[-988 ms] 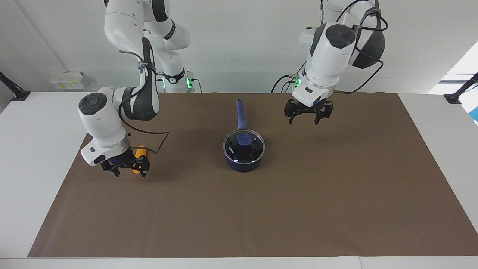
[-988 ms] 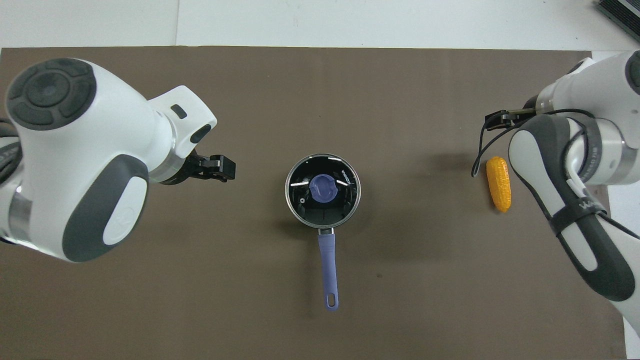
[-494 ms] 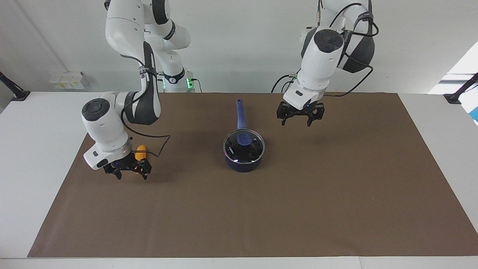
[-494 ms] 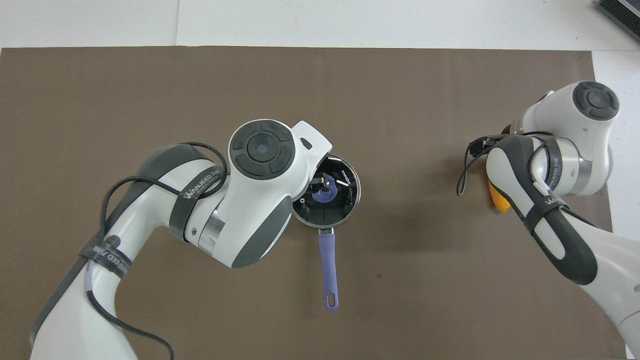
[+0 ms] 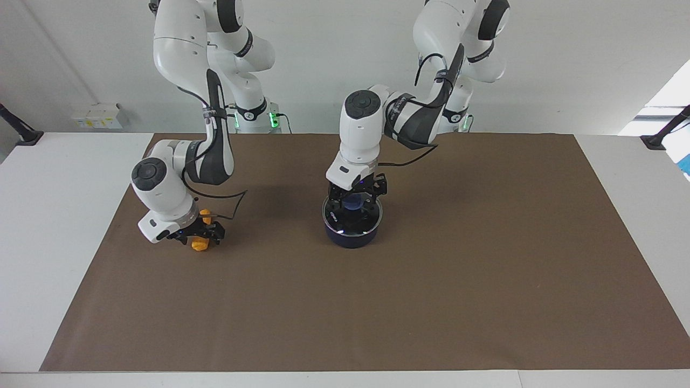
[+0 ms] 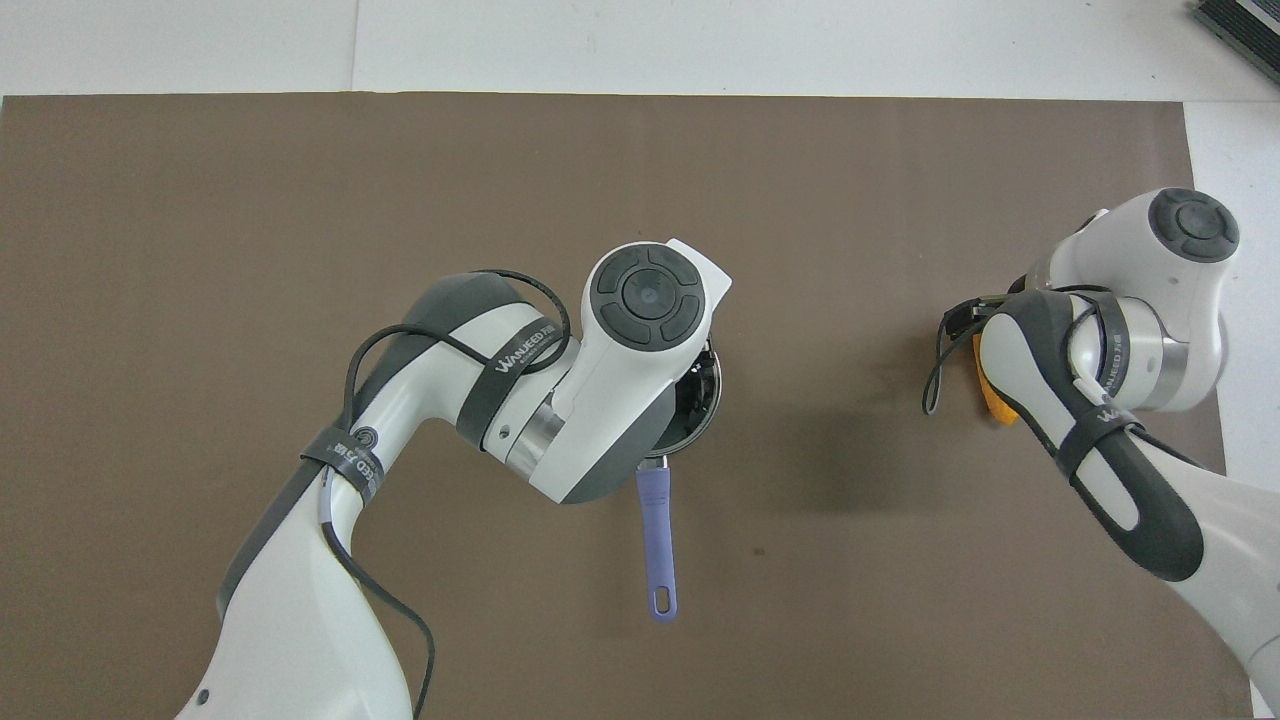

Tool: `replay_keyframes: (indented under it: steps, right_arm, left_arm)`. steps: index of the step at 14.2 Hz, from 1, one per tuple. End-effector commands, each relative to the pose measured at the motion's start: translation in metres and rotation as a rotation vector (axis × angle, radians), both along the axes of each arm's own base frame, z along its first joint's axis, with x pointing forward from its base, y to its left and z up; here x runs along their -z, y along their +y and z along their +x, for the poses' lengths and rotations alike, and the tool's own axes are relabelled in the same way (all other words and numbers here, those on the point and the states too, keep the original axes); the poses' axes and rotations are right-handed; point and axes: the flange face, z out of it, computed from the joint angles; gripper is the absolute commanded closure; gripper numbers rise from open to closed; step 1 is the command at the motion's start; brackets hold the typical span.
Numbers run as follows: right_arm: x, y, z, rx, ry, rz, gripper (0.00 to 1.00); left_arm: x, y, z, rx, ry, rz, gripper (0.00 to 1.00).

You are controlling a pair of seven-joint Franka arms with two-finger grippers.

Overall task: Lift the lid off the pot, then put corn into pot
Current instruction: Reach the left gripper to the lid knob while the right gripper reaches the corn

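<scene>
mat (image 5: 485, 269): brown sheet over the table, carrying everything below.
pot (image 5: 353, 237): landmark; near the middle of the mat, long blue handle (image 6: 655, 540) running straight toward the robots.
lid (image 5: 338, 220): seated on the pot, not yet lifted; blue knob (image 5: 354, 201) at its centre.
left gripper (image 5: 357, 195): down over the lid, fingers spread either side of the knob; contact with the knob not certain.
corn (image 5: 200, 243): flat on the mat, well apart from the pot toward the right arm's end of the table; long axis roughly parallel to the pot's handle.
right gripper (image 5: 197, 234): low over the corn, fingers spread, straddling the cob across its width; nothing pinched yet.
deciding relation: knob directly under the left gripper and between its fingers, so likely only a squeeze and a straight lift needed.
arm for the lid: left, already on it; right far closer to the corn than to the pot.
likely order: lid off first, corn into the pot after.
</scene>
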Motion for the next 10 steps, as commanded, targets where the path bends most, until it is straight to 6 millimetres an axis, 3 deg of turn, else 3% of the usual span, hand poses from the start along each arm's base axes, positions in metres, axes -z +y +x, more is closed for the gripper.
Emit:
replay_keyframes:
  steps: [1, 2, 5, 6, 7, 8, 9, 10]
  right_arm:
    - [-0.005, -0.007, -0.012, -0.044, 0.004, 0.016, 0.00]
    - [-0.004, -0.011, -0.014, -0.068, 0.008, 0.019, 0.00]
    - [0.000, -0.023, -0.018, -0.094, 0.015, 0.023, 0.03]
    - [0.003, -0.021, -0.020, -0.091, 0.021, 0.023, 0.21]
    - [0.003, -0.021, -0.020, -0.097, 0.022, 0.024, 0.48]
    - [0.003, -0.022, -0.020, -0.088, 0.023, 0.023, 0.90]
    - [0.003, -0.020, -0.020, -0.085, 0.024, 0.024, 1.00]
    - [0.002, -0.021, -0.020, -0.074, 0.022, 0.022, 1.00]
  left_arm:
    - [-0.004, -0.006, 0.002, -0.016, -0.018, 0.008, 0.00]
    - [-0.005, -0.006, 0.002, -0.017, -0.021, 0.004, 0.00]
    - [-0.007, -0.007, 0.000, -0.041, -0.014, 0.001, 0.46]
    - [-0.008, -0.008, -0.001, -0.055, -0.015, 0.001, 0.62]
    - [-0.008, -0.008, -0.002, -0.058, -0.013, 0.005, 0.77]
    - [-0.009, -0.008, -0.002, -0.058, -0.010, 0.007, 0.95]
    - [-0.011, -0.006, -0.002, -0.060, -0.010, 0.007, 1.00]
    - [-0.014, -0.003, -0.001, -0.064, -0.012, 0.009, 1.00]
